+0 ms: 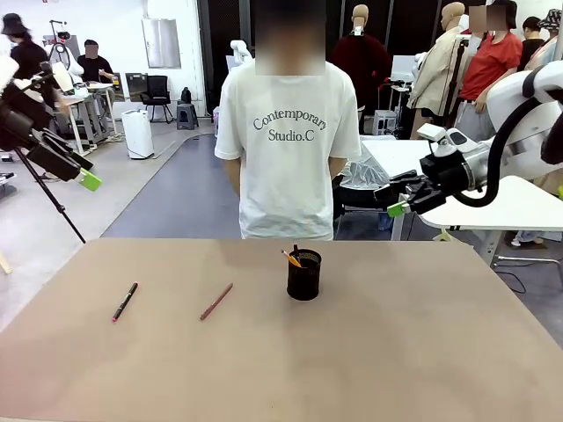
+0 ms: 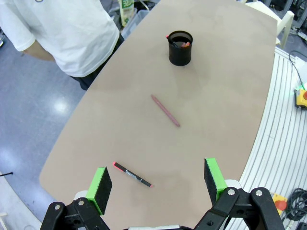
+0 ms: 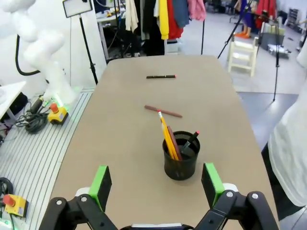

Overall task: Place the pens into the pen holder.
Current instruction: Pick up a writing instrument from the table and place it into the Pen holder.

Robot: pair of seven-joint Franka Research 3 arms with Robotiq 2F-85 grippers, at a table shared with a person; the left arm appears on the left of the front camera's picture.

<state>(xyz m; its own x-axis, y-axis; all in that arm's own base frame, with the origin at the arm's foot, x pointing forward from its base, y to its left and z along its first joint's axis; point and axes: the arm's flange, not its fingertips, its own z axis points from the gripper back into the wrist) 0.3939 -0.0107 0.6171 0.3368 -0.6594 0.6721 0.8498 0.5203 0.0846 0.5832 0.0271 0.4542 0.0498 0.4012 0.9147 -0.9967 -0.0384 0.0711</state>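
Judging by the layout, the next pick is due: the orange-yellow pencil [image 3: 165, 134] stands in the pen holder [image 1: 303, 281], apparently beside other sticks, while the reddish-pink pen [image 1: 216, 301] and the black pen [image 1: 125, 301] lie flat on the tabletop [image 1: 396, 352]. The left hand [image 2: 156, 179] and right hand [image 3: 156, 184] both hover spread wide and empty. The next move calls for descending over a lying pen, fingers straddling its thin shaft crosswise.

The counter [image 1: 413, 352] in front of me is a plain tan top. On its left lies the black pen with red ends [image 1: 125, 301]. Right of that, apart, lies the reddish-pink pen [image 1: 216, 301], and both are slanted. The pen holder [image 1: 304, 280] stands upright further right, near the middle.
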